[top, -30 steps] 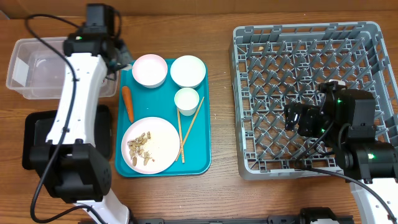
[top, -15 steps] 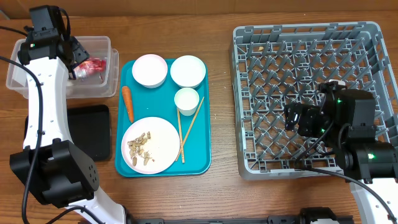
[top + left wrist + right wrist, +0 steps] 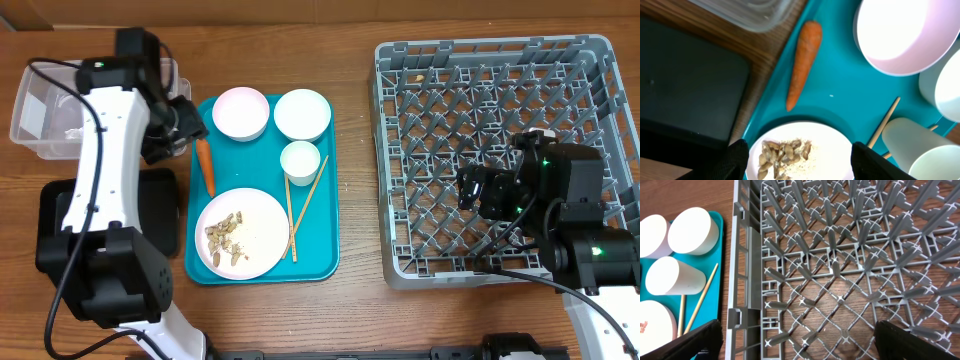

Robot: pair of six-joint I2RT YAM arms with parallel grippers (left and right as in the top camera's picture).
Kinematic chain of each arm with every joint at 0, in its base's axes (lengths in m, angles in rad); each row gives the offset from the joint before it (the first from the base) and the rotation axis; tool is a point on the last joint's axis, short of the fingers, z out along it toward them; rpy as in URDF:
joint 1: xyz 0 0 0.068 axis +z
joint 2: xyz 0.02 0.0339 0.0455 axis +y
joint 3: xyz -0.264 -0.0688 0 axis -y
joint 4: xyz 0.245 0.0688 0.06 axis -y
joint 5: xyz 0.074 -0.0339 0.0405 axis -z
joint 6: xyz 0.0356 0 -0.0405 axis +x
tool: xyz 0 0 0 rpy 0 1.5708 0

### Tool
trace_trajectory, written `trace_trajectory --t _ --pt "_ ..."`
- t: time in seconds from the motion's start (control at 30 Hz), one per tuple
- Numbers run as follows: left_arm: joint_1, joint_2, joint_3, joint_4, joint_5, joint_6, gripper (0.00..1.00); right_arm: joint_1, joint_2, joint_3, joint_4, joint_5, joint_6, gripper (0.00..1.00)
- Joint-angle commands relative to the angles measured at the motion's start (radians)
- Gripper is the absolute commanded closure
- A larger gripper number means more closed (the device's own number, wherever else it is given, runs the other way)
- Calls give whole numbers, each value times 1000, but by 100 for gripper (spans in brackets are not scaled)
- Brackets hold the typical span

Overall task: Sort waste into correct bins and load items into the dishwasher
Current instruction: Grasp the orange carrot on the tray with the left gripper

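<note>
1. Hovering left gripper [image 3: 805,159] over carrot [image 3: 804,62], jaws spread wide, holding nothing.
2. Locating carrot on teal tray [image 3: 840,95], near left wall, beside plate [image 3: 830,141].
3. Risking roll-out if closing along the taper; risking contact with tray wall.
4. Reading long axis: tip pointing toward plate, thick end toward clear tub [image 3: 750,15].

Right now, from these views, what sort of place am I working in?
Likely a staged tabletop dish-clearing station, not a real kitchen: a grey dish rack sits on a wooden table, beside a teal tray carrying a plate of food scraps.
</note>
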Motion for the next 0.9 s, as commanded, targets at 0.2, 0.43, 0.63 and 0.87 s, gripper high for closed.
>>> trace_trajectory --t 0.2,0.43,0.63,0.87 --pt "-62 9 -262 206 -51 -8 33 -5 -5 29 -2 -2 -3 0" --pt "-65 11 -433 398 -52 -8 36 -5 -5 29 -2 -2 -3 0" --pt "-65 11 -534 548 -52 -7 42 -5 -5 29 -2 -2 -3 0" --pt "-65 18 -558 577 -55 -7 46 -5 -5 29 -2 -2 -3 0"
